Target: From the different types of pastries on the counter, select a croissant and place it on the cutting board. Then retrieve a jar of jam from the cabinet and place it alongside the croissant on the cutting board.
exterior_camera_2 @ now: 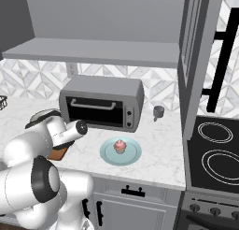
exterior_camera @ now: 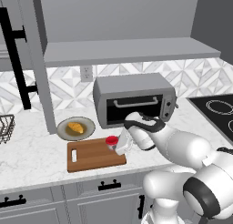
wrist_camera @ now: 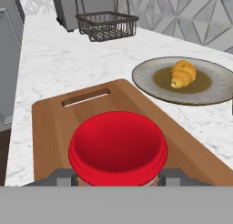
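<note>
My gripper [exterior_camera: 116,145] is shut on the jar of jam [exterior_camera: 110,140], a small red-lidded jar. It holds the jar low over the right end of the cutting board [exterior_camera: 93,155]; whether the jar rests on the wood I cannot tell. In the hand view the red lid [wrist_camera: 118,145] sits between my fingertips, with the board [wrist_camera: 50,123] and its slot handle beyond. The croissant [exterior_camera: 75,127] lies on a grey plate [exterior_camera: 68,133] just behind the board's left end, not on the board. The pink cupcake [exterior_camera_2: 120,146] sits on a pale blue plate [exterior_camera_2: 133,156].
A grey toaster oven [exterior_camera: 134,100] stands close behind my hand. The open cabinet shelf [exterior_camera: 127,52] hangs above it. A wire basket [wrist_camera: 107,23] is far left on the counter [exterior_camera: 32,159]. A small mug [exterior_camera_2: 158,112] and the black stove [exterior_camera_2: 217,149] are to the right.
</note>
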Tool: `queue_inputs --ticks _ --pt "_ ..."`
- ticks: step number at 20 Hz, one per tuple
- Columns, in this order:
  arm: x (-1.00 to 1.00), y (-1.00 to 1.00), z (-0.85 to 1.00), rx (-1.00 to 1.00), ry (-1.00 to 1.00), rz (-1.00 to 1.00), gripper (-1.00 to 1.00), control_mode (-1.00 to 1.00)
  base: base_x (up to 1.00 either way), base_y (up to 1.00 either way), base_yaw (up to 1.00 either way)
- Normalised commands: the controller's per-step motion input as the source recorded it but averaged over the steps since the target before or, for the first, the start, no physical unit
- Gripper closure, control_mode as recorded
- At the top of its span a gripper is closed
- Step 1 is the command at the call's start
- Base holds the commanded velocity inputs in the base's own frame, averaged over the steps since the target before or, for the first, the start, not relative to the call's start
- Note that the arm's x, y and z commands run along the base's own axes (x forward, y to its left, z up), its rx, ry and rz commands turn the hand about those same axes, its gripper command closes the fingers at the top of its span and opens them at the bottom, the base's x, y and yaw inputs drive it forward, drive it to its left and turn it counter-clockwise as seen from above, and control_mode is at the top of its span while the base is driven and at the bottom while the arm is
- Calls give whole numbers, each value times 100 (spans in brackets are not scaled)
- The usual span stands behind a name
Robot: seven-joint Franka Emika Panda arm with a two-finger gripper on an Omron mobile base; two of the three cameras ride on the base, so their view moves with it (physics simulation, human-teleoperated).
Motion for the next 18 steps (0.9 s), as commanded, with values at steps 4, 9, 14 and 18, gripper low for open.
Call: queue_inputs --ticks 4,9,14,18 --pt "0 0 0 0 -1 0 100 -100 0 0 0" --pt "2 0 -2 0 -3 0 100 -100 0 0 0" --pt "1 0 -2 0 -4 0 -100 -100 0 0 0" --pt "0 0 0 0 0 0 -100 -100 0 0 0"
